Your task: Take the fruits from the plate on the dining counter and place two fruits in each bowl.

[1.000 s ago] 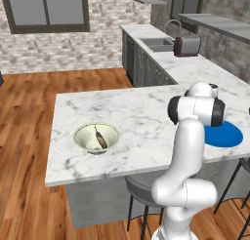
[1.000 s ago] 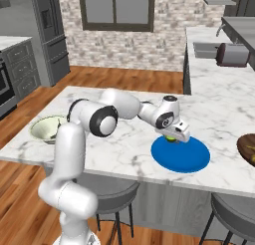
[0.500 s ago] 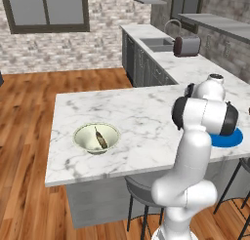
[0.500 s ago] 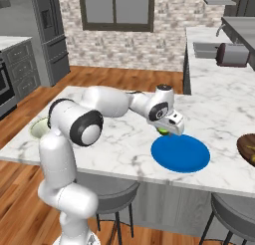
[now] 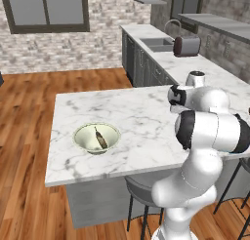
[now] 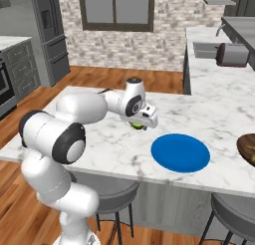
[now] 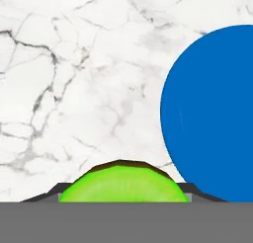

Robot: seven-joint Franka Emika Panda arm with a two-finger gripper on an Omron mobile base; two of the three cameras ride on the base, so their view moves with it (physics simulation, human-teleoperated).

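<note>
My gripper (image 6: pixel 140 123) is shut on the round green lime (image 6: pixel 135 124), held just above the white marble dining counter (image 6: pixel 214 117) to the left of the blue plate (image 6: pixel 180 153). In the hand view the lime (image 7: pixel 123 182) sits between my dark fingertips (image 7: pixel 48 193), with the plate (image 7: pixel 212 113) off to the right; what shows of the plate is bare. The cream bowl (image 5: pixel 96 137) stands near the counter's left end and holds one brown bottle (image 5: pixel 100 138). My arm hides the gripper in the left base view.
A dark brown dish (image 6: pixel 247 147) sits at the counter's right edge. The toaster (image 6: pixel 232 54) and the sink (image 5: pixel 161 44) are on the back counter. Grey bar stools (image 6: pixel 112 195) stand under the near edge.
My gripper has carried the lime off the plate and leftward over the marble, and the arm has swung with it. The bowl and plate have not moved.
</note>
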